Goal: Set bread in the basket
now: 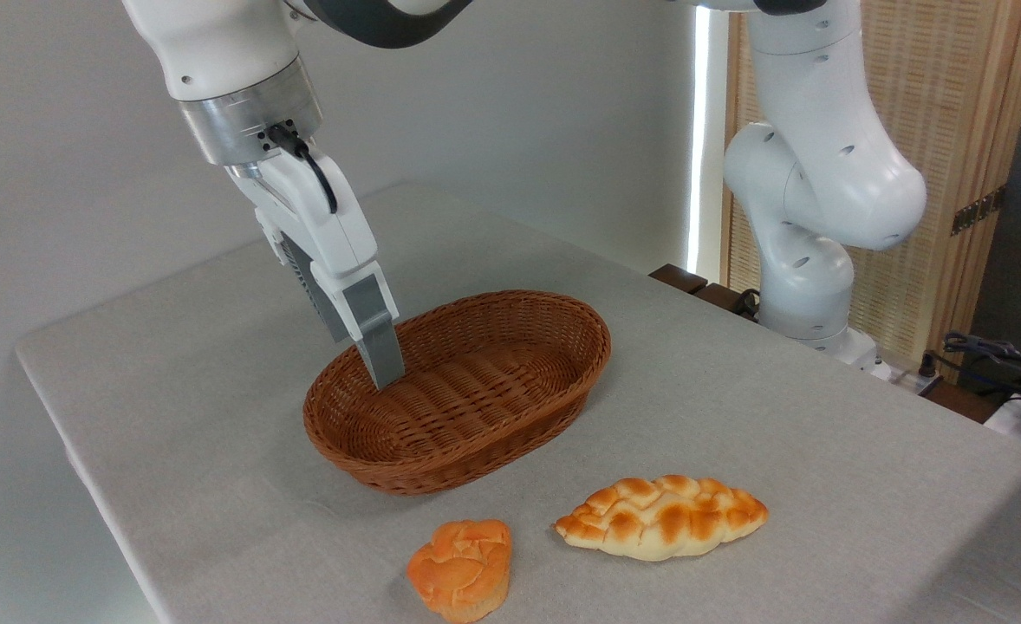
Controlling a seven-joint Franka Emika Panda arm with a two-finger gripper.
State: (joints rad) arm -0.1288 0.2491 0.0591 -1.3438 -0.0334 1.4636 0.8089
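- The tool (382,364) hangs tilted over the left end of the basket (510,438), its grey tip lower than the rim as this view shows it; whether it touches the weave cannot be told.
- Both flat grey fingers show. The second is partly hidden behind the first, but I can tell that the fingers stand apart. Nothing is seen held.
- The arm above the tool is cut off by the top of the picture.
- The basket sits near the middle of the bench (172,407). Its near wall hides part of its floor; the part that shows holds nothing.
- The bread (461,568) lies on the bench near the front edge, outside the basket and just in front of its near wall, well apart from the tool. Its underside is hidden.
- A braided loaf (662,516) lies just right of the bread, not touching it.
- The arm's base (809,286) stands past the bench's far right edge, its foot partly hidden.
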